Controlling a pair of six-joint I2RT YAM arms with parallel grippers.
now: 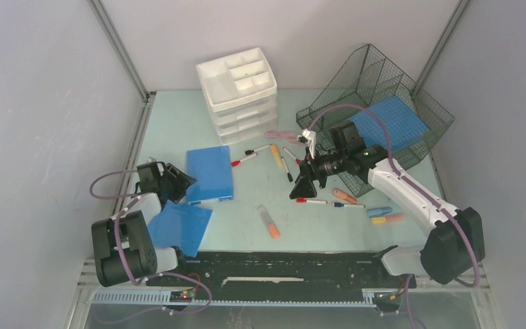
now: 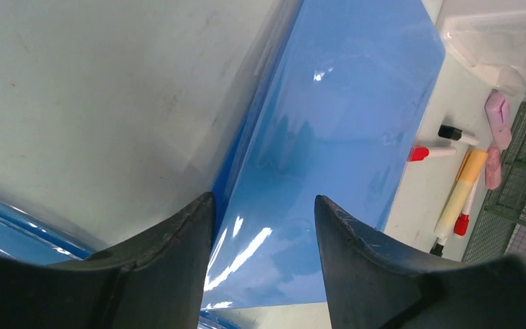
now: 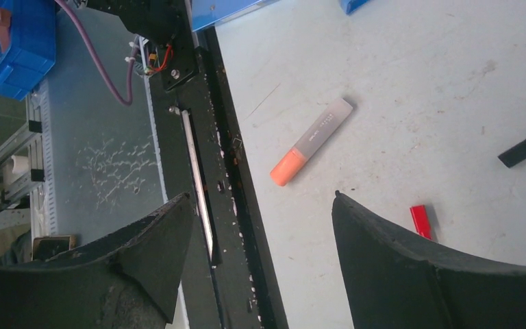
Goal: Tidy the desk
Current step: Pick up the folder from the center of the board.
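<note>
A: DESK [image 1: 243,229], MID-TIDY. Pens [image 1: 311,201] lie scattered over the pale green top, between the drawers [image 1: 236,92] at the back and the tilted tray [image 1: 383,86] at right. Which step is this?

B: Handling the blue folders, by my reading. The right gripper [image 3: 260,197] hangs with jaws wide and empty, and an orange highlighter [image 3: 311,140] lies just ahead of it. Next the left gripper must close on a blue folder.

A: And the left?

B: The left gripper [image 2: 264,199] is spread too, holding nothing, over a blue folder [image 2: 342,137] (whether a finger touches it, I cannot tell).

A: Anything unclear?

B: The right arm [image 1: 411,188] covers desk beside the tray. The blue slab [image 1: 390,123] in the tray is unidentifiable. A blue sheet [image 1: 185,226] lies partly under the left arm [image 1: 127,240].
</note>
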